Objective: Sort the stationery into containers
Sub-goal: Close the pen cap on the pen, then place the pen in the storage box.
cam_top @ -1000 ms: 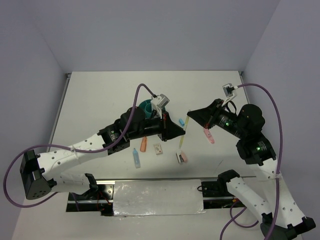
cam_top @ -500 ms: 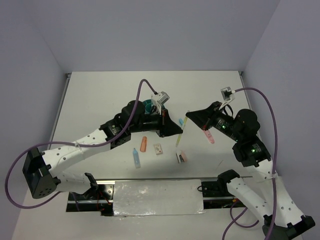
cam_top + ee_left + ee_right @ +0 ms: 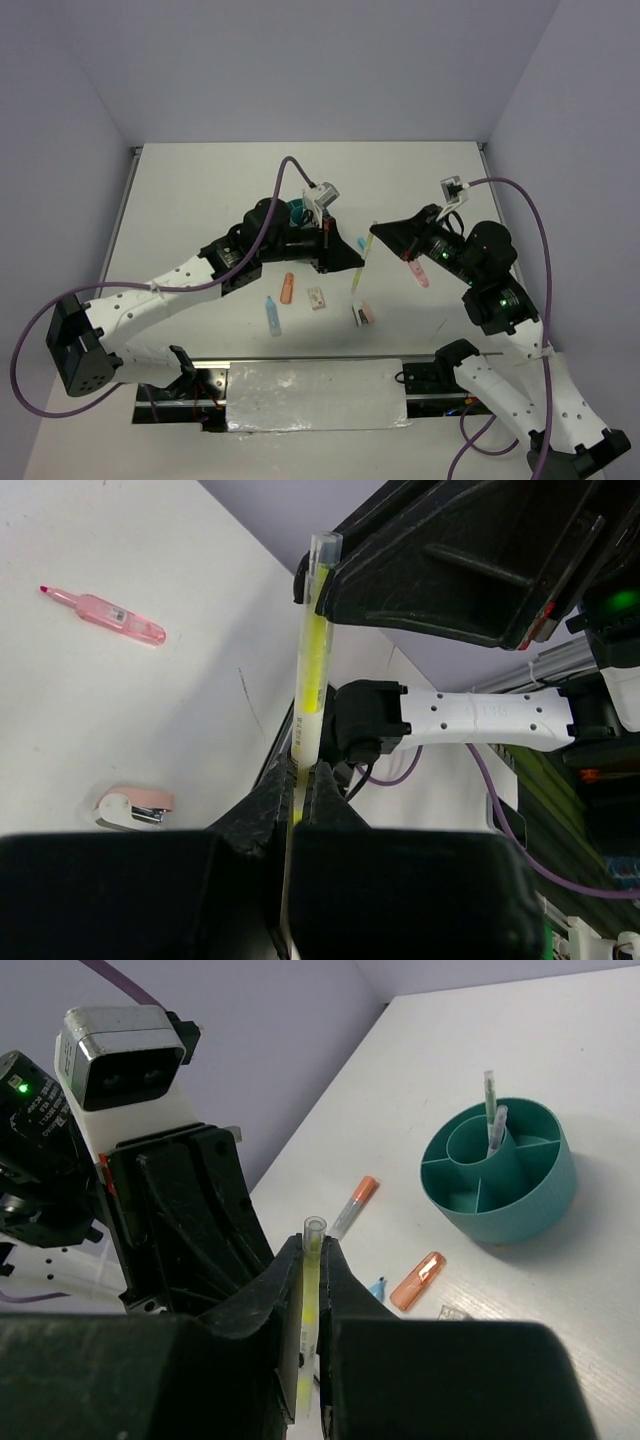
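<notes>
seemingly light, stiff and slick, the yellow pen [image 3: 311,650] was pinched near its middle by the left claw [image 3: 300,778], near its top by the right claw [image 3: 313,1260].

This is a robot lab, set up like a small test booth. A flat white table [image 3: 200,190] has plain pale purple walls [image 3: 300,70] on the far side, the left and the right. A left arm [image 3: 140,300] and a right arm [image 3: 495,390], both white and black, are bolted to a black rail [image 3: 212,378] at the near edge. Purple cables [image 3: 548,215] loop off them. A little camera box [image 3: 125,1055] sits on each wrist.
</notes>
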Robot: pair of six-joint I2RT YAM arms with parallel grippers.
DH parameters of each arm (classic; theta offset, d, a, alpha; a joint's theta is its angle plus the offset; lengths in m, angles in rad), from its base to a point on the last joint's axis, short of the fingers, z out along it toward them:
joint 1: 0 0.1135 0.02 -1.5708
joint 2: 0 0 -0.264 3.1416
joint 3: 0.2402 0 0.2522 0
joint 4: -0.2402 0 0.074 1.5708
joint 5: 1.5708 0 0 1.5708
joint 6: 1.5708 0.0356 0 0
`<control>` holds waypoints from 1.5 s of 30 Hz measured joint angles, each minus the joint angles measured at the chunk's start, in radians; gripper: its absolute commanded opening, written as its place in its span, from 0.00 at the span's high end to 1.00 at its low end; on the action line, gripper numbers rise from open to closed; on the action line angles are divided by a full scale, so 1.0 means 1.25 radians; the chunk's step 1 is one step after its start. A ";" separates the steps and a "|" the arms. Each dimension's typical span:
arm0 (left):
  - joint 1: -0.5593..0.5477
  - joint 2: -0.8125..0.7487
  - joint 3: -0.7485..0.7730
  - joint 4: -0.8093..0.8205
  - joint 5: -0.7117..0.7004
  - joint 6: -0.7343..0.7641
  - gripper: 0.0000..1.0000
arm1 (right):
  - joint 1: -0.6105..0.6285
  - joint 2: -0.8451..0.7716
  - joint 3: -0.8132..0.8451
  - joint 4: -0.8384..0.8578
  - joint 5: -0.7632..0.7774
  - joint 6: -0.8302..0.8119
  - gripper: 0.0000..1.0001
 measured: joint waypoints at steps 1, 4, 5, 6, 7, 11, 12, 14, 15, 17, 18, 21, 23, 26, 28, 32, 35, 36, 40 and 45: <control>0.002 0.000 0.003 -0.004 0.003 0.001 1.00 | 0.000 0.005 0.009 -0.007 0.000 0.002 0.97; 0.009 0.000 0.009 0.012 0.019 0.003 1.00 | 0.005 0.043 0.077 -0.052 0.002 -0.002 1.00; 0.011 0.000 0.009 0.029 0.023 0.004 1.00 | 0.008 0.062 0.114 -0.074 0.001 -0.009 1.00; 0.012 0.000 0.011 0.047 0.024 0.005 1.00 | 0.011 0.080 0.150 -0.092 0.001 -0.016 1.00; 0.013 0.000 0.013 0.062 0.024 0.008 1.00 | 0.013 0.104 0.187 -0.116 0.001 -0.025 1.00; 0.008 -0.008 0.015 0.094 -0.008 0.023 0.98 | 0.022 0.189 0.308 -0.188 -0.004 -0.069 1.00; 0.006 -0.012 0.015 0.091 -0.024 0.024 0.95 | 0.023 0.206 0.327 -0.201 -0.006 -0.078 1.00; 0.002 -0.023 0.015 0.070 -0.065 0.024 0.92 | 0.027 0.233 0.355 -0.223 -0.006 -0.096 1.00; 0.000 -0.029 0.015 0.057 -0.086 0.024 0.89 | 0.029 0.243 0.363 -0.229 -0.006 -0.102 1.00; -0.005 -0.048 0.015 0.026 -0.131 0.030 0.66 | 0.032 0.262 0.375 -0.236 -0.007 -0.107 1.00; -0.006 -0.058 0.015 0.010 -0.152 0.031 0.52 | 0.035 0.269 0.380 -0.236 -0.009 -0.107 1.00; -0.008 -0.098 0.015 -0.041 -0.232 0.031 0.06 | 0.039 0.284 0.381 -0.234 -0.008 -0.109 1.00; -0.002 -0.124 0.015 -0.082 -0.292 0.024 0.01 | 0.039 0.294 0.379 -0.227 0.000 -0.109 1.00; 0.023 -0.168 0.015 -0.155 -0.374 -0.002 0.01 | 0.039 0.307 0.349 -0.165 0.009 -0.108 1.00; 0.044 -0.198 0.015 -0.215 -0.432 -0.023 0.01 | 0.040 0.325 0.324 -0.119 0.015 -0.107 1.00; 0.071 -0.239 0.029 -0.369 -0.551 -0.083 0.01 | 0.045 0.381 0.279 0.008 0.026 -0.113 1.00; 0.077 -0.264 0.032 -0.465 -0.589 -0.103 0.01 | 0.064 0.438 0.276 0.092 0.037 -0.149 1.00; 0.077 -0.272 0.032 -0.491 -0.591 -0.106 0.01 | 0.072 0.458 0.276 0.121 0.042 -0.164 1.00; 0.077 -0.343 0.012 -0.559 -0.601 -0.110 0.01 | 0.094 0.548 0.286 0.224 0.051 -0.216 1.00; 0.077 -0.455 -0.019 -0.612 -0.606 -0.125 0.01 | 0.110 0.669 0.345 0.276 0.054 -0.274 1.00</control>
